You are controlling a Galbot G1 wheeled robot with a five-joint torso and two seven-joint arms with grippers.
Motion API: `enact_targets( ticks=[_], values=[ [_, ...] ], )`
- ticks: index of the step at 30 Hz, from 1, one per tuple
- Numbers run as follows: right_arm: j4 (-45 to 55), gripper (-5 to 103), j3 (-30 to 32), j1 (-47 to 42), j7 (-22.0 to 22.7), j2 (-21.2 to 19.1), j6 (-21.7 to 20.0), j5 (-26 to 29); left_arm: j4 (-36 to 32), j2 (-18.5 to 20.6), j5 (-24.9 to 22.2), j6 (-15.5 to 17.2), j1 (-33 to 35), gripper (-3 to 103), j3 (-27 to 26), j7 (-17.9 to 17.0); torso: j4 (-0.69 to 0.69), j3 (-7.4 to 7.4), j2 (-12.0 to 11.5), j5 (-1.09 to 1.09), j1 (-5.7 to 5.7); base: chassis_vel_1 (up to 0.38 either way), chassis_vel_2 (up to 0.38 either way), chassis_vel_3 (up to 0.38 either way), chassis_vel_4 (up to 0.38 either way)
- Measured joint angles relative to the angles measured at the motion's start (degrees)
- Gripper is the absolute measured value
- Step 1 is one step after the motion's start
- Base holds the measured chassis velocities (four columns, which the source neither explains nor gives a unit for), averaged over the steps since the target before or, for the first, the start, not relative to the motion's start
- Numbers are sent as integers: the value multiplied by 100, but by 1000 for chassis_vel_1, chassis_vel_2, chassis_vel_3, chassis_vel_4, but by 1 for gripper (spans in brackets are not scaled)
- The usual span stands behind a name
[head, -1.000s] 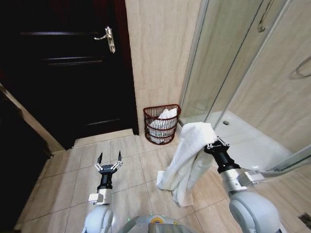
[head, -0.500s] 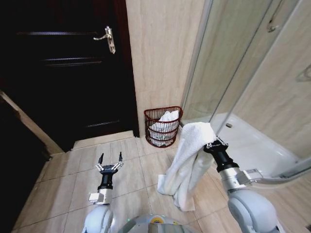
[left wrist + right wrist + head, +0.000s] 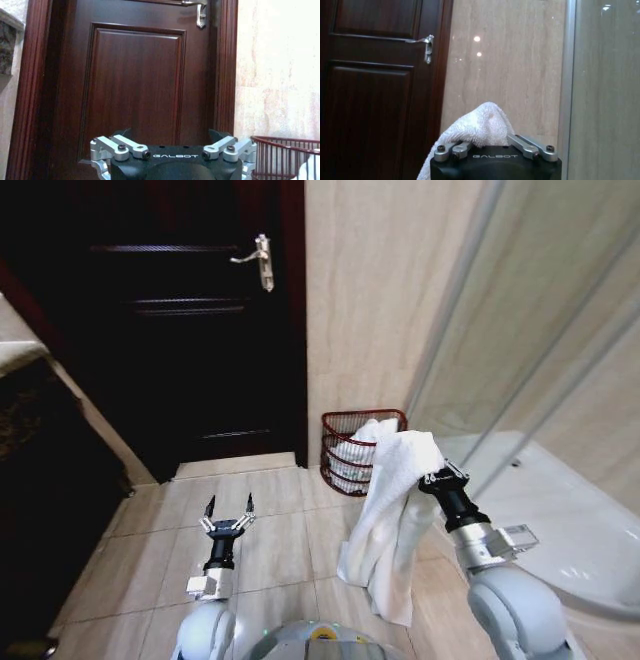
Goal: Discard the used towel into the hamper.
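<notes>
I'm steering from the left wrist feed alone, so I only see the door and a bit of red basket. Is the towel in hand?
Observer: Yes, the right gripper is shut on the white towel, which hangs toward the floor.
Operator: Is the basket empty?
Observer: No, the hamper already holds white cloth.
Operator: And my left gripper?
Observer: The left gripper is open, low over the tiles, away from the hamper.

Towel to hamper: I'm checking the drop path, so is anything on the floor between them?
Nothing visible. The right gripper holds the towel just short of the hamper, with only bare tile between.
</notes>
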Motion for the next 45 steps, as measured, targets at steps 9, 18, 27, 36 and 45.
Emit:
enact_targets(
  ticks=[9,18,27,36,45],
  values=[
    [-66,8,79,34,112,-13,86,113,-40,-81,114,27,97,100,4,-26,-1,36,61,0,13,-38,32,27,-36],
    [-60,8,94,107,131,-48,103,166,-122,-83,103,23,164,100,-22,-45,0,190,273,0,80,0,0,0,0],
    [-123,8,391,293,140,-169,75,604,-188,-107,78,106,255,100,-27,-80,0,352,511,1,156,0,0,0,0],
    [-261,8,473,974,311,-396,-177,1167,-255,-103,82,303,261,100,-65,-100,0,485,732,1,245,0,0,0,0],
    [100,8,376,1512,487,-475,-511,1455,-176,-82,110,92,254,100,-144,-115,0,619,931,0,310,0,0,0,0]
  ],
)
